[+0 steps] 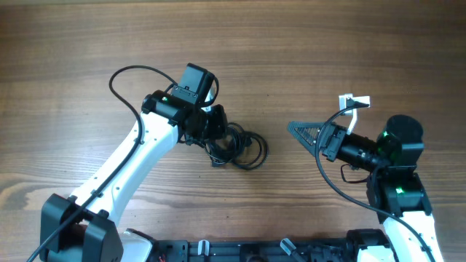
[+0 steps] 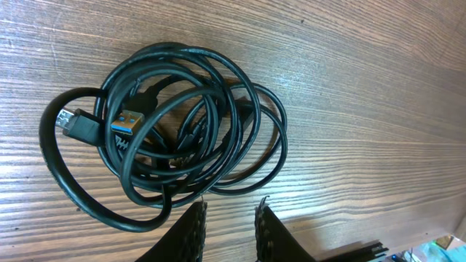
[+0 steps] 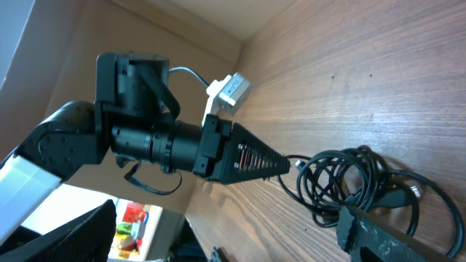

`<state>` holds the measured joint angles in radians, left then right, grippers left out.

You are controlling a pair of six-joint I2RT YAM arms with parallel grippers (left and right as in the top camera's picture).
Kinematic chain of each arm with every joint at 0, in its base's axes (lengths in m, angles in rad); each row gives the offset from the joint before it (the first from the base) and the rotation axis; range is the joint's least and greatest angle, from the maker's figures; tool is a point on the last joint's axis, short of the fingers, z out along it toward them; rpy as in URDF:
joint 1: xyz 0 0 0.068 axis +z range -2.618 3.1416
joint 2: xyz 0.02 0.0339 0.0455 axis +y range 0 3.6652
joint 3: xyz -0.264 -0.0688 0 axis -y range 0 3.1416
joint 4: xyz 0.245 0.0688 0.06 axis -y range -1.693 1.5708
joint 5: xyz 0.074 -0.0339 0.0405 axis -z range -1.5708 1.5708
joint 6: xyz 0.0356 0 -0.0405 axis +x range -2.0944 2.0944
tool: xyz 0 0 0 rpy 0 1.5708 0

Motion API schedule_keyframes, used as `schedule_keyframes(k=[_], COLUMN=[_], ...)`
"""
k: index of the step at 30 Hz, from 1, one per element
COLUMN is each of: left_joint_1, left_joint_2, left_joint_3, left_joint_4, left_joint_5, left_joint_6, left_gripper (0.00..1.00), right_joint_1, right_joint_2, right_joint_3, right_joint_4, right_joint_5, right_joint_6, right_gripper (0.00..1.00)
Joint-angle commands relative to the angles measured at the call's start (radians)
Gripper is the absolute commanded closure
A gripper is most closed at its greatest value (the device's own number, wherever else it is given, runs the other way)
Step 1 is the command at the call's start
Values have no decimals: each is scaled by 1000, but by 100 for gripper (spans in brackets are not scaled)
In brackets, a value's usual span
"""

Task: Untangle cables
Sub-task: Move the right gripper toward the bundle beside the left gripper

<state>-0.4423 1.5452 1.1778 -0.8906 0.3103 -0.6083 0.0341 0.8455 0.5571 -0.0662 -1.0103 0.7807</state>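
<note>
Closest to our left wrist camera, the left gripper (image 2: pixel 231 209) shows 2 meshed fingers parted and grasping nothing, tips just beside 1 tangled black cable bundle (image 2: pixel 182 124) on the wooden table (image 2: pixel 364 87). We count 2 plugs: 1 blue USB plug (image 2: pixel 125 122) and 1 black plug (image 2: pixel 79 125). The strands are too knotted to count. The right gripper (image 1: pixel 293 127) sits well apart; only 1 finger shows, but the gripper is open.
</note>
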Motion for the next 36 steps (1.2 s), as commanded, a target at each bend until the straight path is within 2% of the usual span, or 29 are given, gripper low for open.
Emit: schedule_keyframes(k=[1, 3, 5, 7, 10, 11, 14, 19, 21, 23, 25, 27, 29, 33, 34, 36], left_joint_1=[10, 23, 23, 24, 27, 26, 26, 26, 26, 26, 26, 26, 26, 26, 26, 26], left_joint_2=[-26, -46, -67, -85, -85, -84, -64, 35, 69, 93, 107, 123, 131, 131, 131, 129], left_joint_3=[24, 35, 35, 35, 34, 33, 32, 32, 32, 32, 32, 32, 32, 32, 32, 34], left_joint_4=[-20, -76, -109, -135, -182, -180, -167, -162, -153, -133, -113, -111, -104, -92, -85, -66], left_joint_5=[-15, -16, -26, -103, -246, -259, -260, -248, -248, -248, -248, -224, -217, -218, -217, -175], left_joint_6=[1, 1, 1, -5, -112, -135, -164, -212, -212, -212, -212, -212, -212, -211, -211, -205], left_gripper=[75, 69, 59, 45, 38, 32, 30, 30, 35, 45, 49, 58, 62, 86, 96, 96], right_joint_1=[21, 26, 26, 34, 52, 54, 54, 54, 54, 54, 54, 54, 54, 54, 54, 54], right_joint_2=[1, 1, 1, 1, 2, 2, 2, 2, 2, 2, 2, 2, 2, 2, 2, 2], right_joint_3=[17, 19, 32, 93, 197, 225, 229, 229, 229, 229, 229, 229, 229, 229, 229, 229], right_joint_4=[-43, -173, -287, -488, -691, -724, -720, -720, -721, -721, -720, -720, -720, -720, -720, -720], right_joint_5=[-2, 98, 192, 357, 523, 524, 493, 490, 486, 486, 486, 486, 486, 486, 486, 486], right_joint_6=[-26, -82, -136, -222, -248, -256, -190, -151, -151, -151, -151, -151, -151, -152, -152, -153], right_gripper=[0, 1, 0, 1, 0, 0, 0, 0, 0, 0, 0, 0, 0, 0, 0, 0])
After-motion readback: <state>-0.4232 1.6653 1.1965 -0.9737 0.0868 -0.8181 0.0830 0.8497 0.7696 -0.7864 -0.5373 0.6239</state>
